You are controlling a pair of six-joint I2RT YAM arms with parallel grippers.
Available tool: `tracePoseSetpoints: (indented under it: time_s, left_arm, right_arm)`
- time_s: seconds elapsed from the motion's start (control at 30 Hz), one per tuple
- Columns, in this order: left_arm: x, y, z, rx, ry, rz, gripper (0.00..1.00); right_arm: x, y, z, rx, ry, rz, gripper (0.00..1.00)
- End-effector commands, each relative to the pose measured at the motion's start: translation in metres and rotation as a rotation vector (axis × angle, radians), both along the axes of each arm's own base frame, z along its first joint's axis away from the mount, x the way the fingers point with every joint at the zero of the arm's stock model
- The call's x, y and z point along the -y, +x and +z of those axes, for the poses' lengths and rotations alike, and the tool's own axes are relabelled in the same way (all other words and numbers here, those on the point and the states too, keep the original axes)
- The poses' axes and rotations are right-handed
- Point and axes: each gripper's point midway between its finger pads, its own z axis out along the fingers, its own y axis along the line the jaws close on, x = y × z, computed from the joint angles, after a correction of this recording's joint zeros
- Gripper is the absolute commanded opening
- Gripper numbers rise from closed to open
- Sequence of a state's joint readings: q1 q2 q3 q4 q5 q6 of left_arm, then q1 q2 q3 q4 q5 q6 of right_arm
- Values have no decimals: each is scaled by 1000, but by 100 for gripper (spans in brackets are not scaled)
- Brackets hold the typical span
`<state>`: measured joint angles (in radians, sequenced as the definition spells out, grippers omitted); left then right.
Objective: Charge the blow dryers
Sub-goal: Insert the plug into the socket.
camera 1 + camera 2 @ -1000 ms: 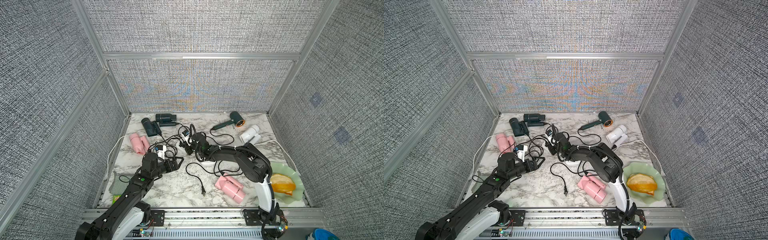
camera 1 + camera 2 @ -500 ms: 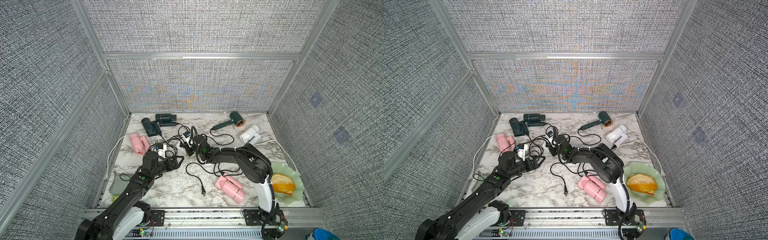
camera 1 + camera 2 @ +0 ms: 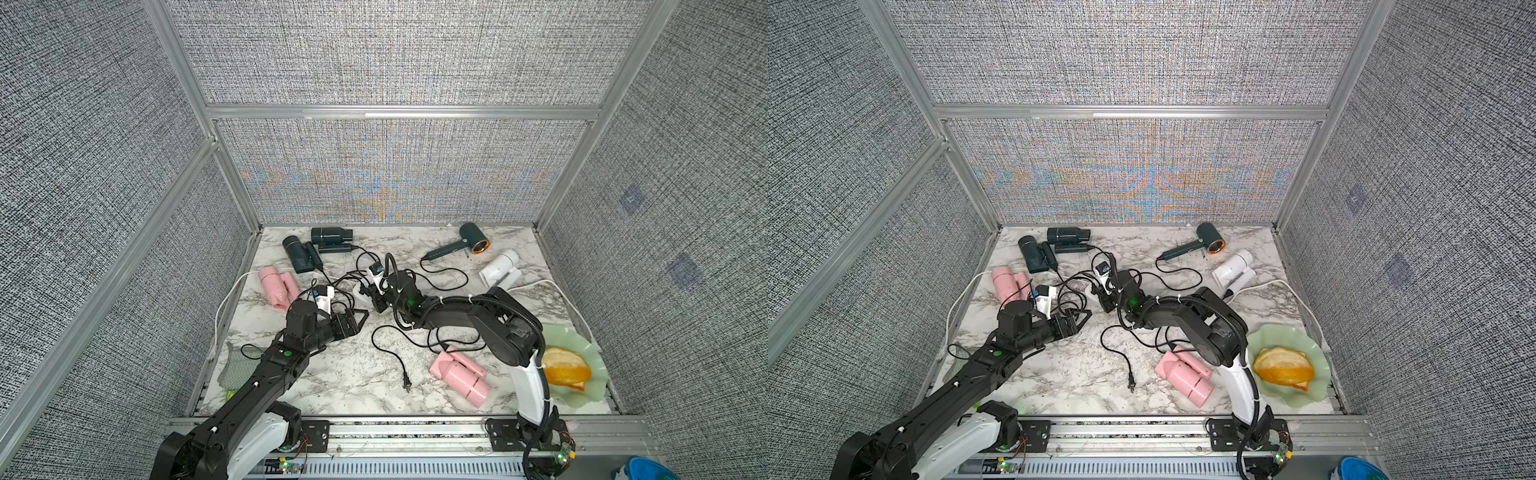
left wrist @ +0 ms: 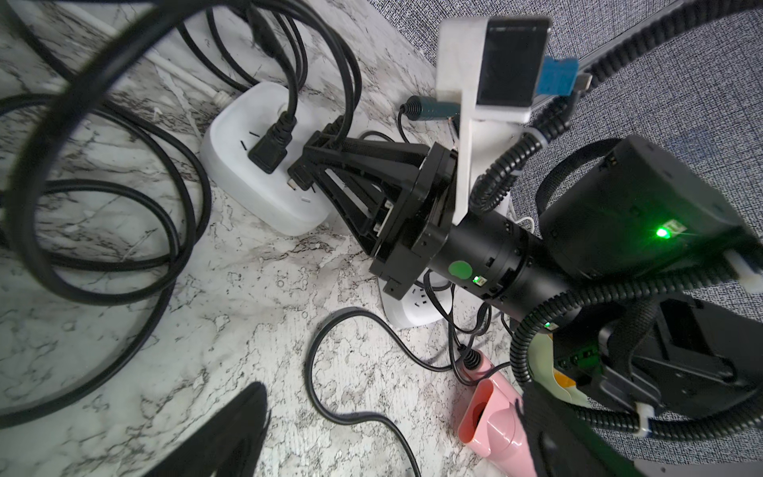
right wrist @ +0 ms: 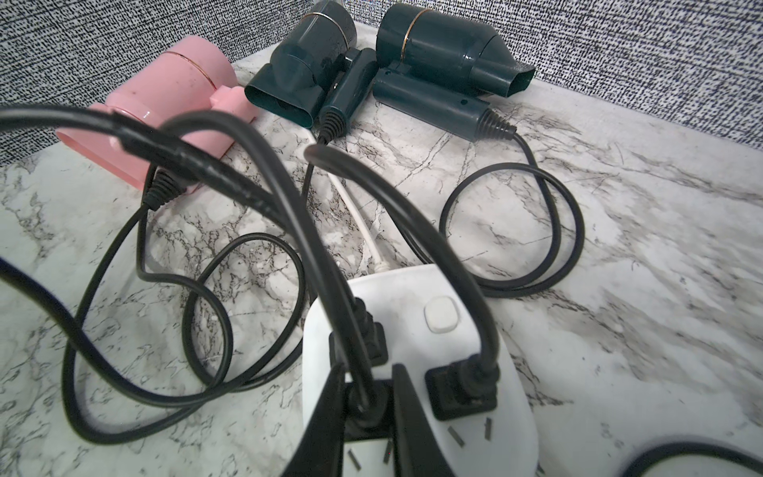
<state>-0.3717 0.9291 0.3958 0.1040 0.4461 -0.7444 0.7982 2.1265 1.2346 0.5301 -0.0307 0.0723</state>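
Black moulded plug (image 5: 366,409) pinched between the narrowly set fingers of the right gripper (image 5: 367,367), pressed down at the white rounded plastic socket block (image 5: 437,289) beside two black plugs already in their sockets; fully home or not, cannot tell. Left gripper (image 3: 358,319) spread wide and empty, hovering near the right one in both top views. Blow dryers scattered over the marble-patterned tabletop (image 3: 345,374): a pair of dark teal barrel-shaped dryers (image 3: 330,235) and a pink folded dryer (image 3: 274,282) at the far left, a copper-ringed teal dryer (image 3: 471,240) and a white dryer (image 3: 500,266) at the far right, a second pink dryer (image 3: 459,372) at the front beside the right arm, with a loose black cord end (image 3: 407,385) lying unplugged close by. Likely troubles from here: prongs meeting the slots at a tilt, then jamming or skidding the light block aside, with nothing bracing it; cord loops draped around the fingers catching on withdrawal and dragging a seated plug out; letting go too early and leaving the plug half in.
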Motion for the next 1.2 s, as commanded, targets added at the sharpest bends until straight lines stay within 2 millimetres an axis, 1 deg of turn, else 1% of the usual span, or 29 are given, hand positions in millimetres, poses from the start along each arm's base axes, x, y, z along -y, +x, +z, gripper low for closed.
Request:
tracePoseSetpoints:
  time_s: [0.0, 0.2, 0.37, 0.6, 0.83, 0.97, 1.17]
  left_arm:
    - [2, 1, 6, 28, -12, -9, 97]
    - [-1, -1, 5, 34, -11, 3, 97]
    - [-1, -2, 3, 27, -11, -1, 97]
    - [0, -1, 5, 31, -15, -3, 96]
    - [-1, -2, 4, 31, -14, 1, 96]
    - [0, -1, 5, 30, -12, -5, 96]
    - [3, 1, 7, 34, -21, -12, 96]
  right_arm:
    - [13, -10, -36, -94, -96, -16, 15]
    - [21, -14, -47, -104, -110, -39, 15]
    - [23, -15, -53, -99, -149, -43, 15]
    - [24, -12, -54, -88, -192, -39, 15]
    - [25, -16, -62, -96, -216, -30, 14]
    - [28, -13, -65, -101, -239, -47, 14]
    - [31, -11, -66, -135, -204, -61, 14]
